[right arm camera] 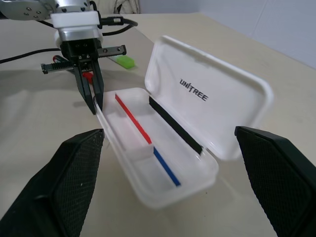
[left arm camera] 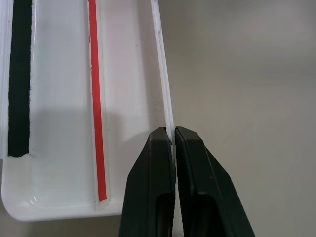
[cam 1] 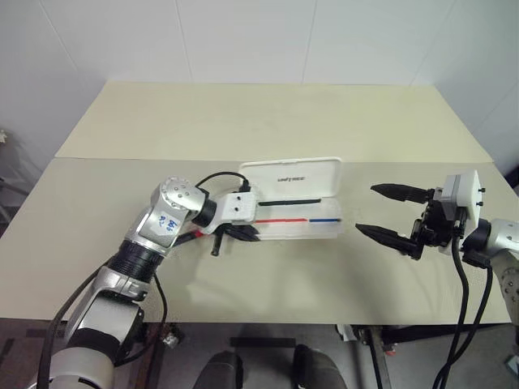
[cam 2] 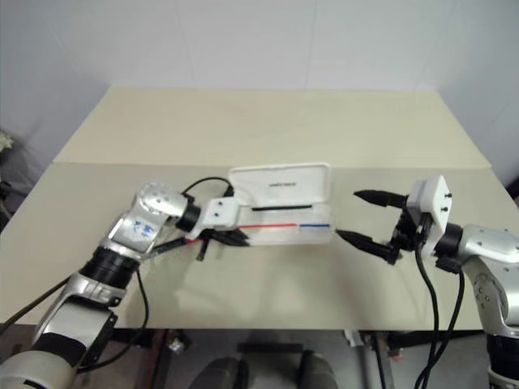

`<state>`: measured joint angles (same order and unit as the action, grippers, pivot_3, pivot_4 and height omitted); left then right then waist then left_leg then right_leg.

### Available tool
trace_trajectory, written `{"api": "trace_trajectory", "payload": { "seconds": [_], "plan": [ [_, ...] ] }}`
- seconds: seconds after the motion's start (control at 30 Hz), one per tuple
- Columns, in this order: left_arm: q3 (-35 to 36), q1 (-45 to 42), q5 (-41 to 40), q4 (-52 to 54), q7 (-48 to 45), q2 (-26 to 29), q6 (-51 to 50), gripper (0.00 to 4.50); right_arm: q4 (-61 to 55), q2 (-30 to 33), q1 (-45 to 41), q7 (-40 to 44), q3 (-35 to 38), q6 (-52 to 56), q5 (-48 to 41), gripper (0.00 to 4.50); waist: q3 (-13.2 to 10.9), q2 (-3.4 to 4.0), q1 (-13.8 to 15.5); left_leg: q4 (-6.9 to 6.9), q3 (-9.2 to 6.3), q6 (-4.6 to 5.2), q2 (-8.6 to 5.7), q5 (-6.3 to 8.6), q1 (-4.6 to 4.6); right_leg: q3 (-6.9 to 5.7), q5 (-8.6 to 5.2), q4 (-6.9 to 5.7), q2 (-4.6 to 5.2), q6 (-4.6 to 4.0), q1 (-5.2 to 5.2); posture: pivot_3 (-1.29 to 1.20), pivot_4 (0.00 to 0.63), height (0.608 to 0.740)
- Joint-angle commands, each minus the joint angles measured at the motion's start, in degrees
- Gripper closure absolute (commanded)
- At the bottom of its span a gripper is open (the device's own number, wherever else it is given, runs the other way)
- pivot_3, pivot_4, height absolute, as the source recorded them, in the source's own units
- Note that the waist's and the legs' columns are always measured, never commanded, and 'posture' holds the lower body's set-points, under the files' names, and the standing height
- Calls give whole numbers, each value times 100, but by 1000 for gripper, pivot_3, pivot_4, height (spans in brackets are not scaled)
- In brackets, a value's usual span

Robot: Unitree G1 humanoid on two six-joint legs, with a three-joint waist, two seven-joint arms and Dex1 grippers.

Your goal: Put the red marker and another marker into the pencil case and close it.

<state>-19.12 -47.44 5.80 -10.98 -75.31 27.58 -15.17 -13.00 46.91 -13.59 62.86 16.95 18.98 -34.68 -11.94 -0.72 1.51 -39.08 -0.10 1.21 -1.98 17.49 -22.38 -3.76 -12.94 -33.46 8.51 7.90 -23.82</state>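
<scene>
Pinching the near rim of the open pencil case [cam 1: 293, 229] on the counter [cam 1: 243, 121], left gripper [left arm camera: 173, 143] jaws clenched; right gripper [cam 1: 381, 212] jaws released just beside; red marker [right arm camera: 88, 75], green marker [right arm camera: 125, 61] behind.

A beige table [cam 1: 243, 121] is filling most of the scene, its matte top lying bare toward the far side. A straight seam [cam 1: 405, 161] is running across it from side to side, splitting a far panel from a nearer one. A white wall [cam 1: 243, 40] is rising behind the far edge, faint panel lines crossing it. A dark floor [cam 1: 268, 334] is showing below the near edge. Something grey and unclear is standing by the left edge [cam 1: 8, 166].
</scene>
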Motion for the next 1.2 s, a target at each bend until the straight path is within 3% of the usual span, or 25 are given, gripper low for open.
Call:
{"api": "trace_trajectory", "payload": {
  "seconds": [0.03, 0.47, 0.7, 1.0, 1.2],
  "plan": [
    [-129, 60, -125, 378, 42, -64, -223, 4463, -81, 13, -58, 10, 51, -11, -107, 0, 0, 0, -13, 0, -1, 0, 0, 0, 0, 0, 0, 0, 0, 0, 0, 0, 150, 740],
    [-524, 436, -12, 1151, 164, 290, -1268, 4463, -202, -58, 96, -132, 90, -17, -151, 0, 0, 0, -19, 0, -17, 25, 1, 14, 12, 17, 0, -8, -2, 0, -1, 0, 150, 740],
    [-449, 361, -283, 1216, 375, 39, -1420, 2420, -159, -70, 31, -150, 36, -32, -148, 0, 0, 0, -11, 0, -17, 27, 1, 14, 13, 19, 0, -8, -2, 0, 0, 0, 150, 740],
    [-237, 370, -854, 1682, 306, 106, -1635, 2420, -98, -119, -54, -105, -72, -46, -141, 0, 0, 0, -14, 0, -18, 26, 1, 14, 13, 20, 0, -7, -2, 0, 0, 0, 150, 740],
    [426, 587, -1478, 2032, 402, 448, -1870, 577, 22, -120, -212, 48, -155, -54, -159, 0, 0, 1, -28, 0, -17, 26, 3, 13, 14, 21, 0, -8, -2, -1, -1, 0, 150, 740]
  ]
}}
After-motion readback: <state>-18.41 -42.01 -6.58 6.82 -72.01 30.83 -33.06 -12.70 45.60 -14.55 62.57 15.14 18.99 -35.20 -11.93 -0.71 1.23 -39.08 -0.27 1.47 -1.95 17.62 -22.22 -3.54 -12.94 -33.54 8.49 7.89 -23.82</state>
